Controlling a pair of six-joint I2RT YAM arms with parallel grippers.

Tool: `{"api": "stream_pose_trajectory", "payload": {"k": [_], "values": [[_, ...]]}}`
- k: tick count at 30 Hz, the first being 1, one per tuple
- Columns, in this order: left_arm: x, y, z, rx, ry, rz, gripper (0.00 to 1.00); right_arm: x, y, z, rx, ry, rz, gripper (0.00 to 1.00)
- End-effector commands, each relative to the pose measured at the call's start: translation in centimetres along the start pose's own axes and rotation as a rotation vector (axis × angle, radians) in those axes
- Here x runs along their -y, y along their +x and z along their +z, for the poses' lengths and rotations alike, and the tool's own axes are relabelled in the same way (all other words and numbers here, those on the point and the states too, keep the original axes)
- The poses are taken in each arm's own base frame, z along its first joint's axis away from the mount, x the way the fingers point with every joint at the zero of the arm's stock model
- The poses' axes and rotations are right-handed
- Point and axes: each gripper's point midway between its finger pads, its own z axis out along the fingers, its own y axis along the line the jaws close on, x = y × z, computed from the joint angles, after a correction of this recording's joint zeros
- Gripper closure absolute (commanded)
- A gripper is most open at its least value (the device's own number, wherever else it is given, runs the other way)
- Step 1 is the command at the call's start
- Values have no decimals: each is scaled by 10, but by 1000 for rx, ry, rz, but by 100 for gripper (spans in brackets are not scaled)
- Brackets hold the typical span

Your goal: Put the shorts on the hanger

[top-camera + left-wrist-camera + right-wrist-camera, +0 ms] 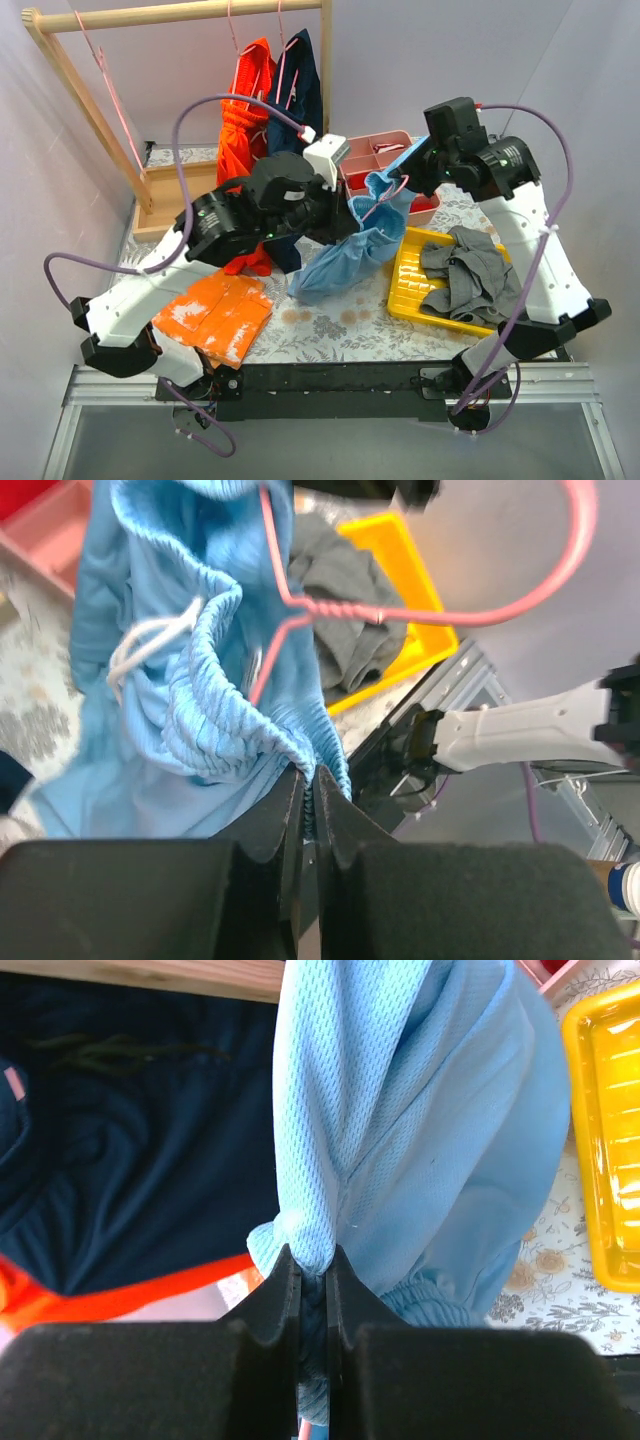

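Robot lab cell: white enclosure walls (600,80), bolted arms (130,305), wooden clothes rack (180,14).

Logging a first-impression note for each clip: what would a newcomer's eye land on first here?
The sky-blue shorts stand out, held up in the middle of the top view between the left gripper and the right gripper, both shut on the fabric. A pink hanger pokes from their gathered waistband. A bright yellow tray of grey clothes sits at the right.

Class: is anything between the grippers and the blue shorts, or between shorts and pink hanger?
Nothing visible: left gripper and right gripper both pinch the shorts, and the hanger already reaches inside them.
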Motion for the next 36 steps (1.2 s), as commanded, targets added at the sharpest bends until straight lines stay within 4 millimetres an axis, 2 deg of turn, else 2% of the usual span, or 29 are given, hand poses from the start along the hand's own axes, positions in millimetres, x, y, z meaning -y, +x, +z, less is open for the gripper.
{"api": "stream_pose_trajectory", "payload": {"k": [1, 2, 3, 4, 6, 7, 8, 10, 12, 13, 16, 17, 19, 21, 22, 25, 27, 29, 32, 33, 36], "values": [[-4, -2, -22, -5, -2, 102, 100, 10, 3, -24, -2, -33, -25, 99], [-7, 6, -21, -27, 0, 105, 100, 16, 5, -19, -6, -21, -30, 99], [-15, 23, -12, -72, -15, 105, 100, 34, 12, -5, -31, 37, -39, 99], [-18, 33, -13, -96, -13, 110, 99, 43, 16, -1, -44, 50, -43, 99], [-25, 51, -7, -148, -18, 111, 99, 53, 24, 12, -73, 58, -36, 99], [-29, 72, -4, -205, -8, 110, 99, 71, 36, 24, -107, 96, -38, 99], [-31, 78, -3, -218, -4, 108, 99, 70, 39, 28, -122, 83, -35, 99], [-36, 95, 0, -255, 4, 103, 98, 88, 48, 43, -142, 142, -41, 99], [-42, 102, 3, -266, -12, 106, 96, 97, 51, 53, -154, 180, -40, 99], [-39, 109, 4, -290, 15, 106, 97, 99, 52, 57, -156, 187, -44, 99], [-37, 132, 11, -366, 63, 110, 97, 116, 50, 74, -151, 254, -38, 99], [-43, 142, 17, -394, 49, 111, 96, 117, 56, 78, -190, 253, -32, 99], [-48, 148, 28, -405, 38, 118, 94, 115, 62, 83, -226, 254, -28, 99], [-47, 150, 37, -414, 41, 120, 86, 115, 64, 87, -237, 259, -30, 99], [-46, 148, 40, -403, 46, 118, 78, 116, 62, 88, -231, 265, -30, 99], [-38, 139, 48, -358, 74, 110, 69, 117, 58, 89, -224, 267, -23, 99], [-44, 133, 54, -324, 31, 109, 66, 115, 60, 89, -235, 258, -25, 99], [-49, 129, 59, -313, -6, 109, 58, 119, 63, 91, -246, 265, -26, 99], [-54, 129, 55, -305, -31, 104, 48, 130, 63, 94, -243, 295, -34, 99], [-54, 130, 50, -301, -27, 102, 41, 131, 63, 96, -245, 296, -32, 99], [-61, 145, 31, -320, -28, 86, 35, 135, 66, 99, -260, 300, -33, 99]]}}
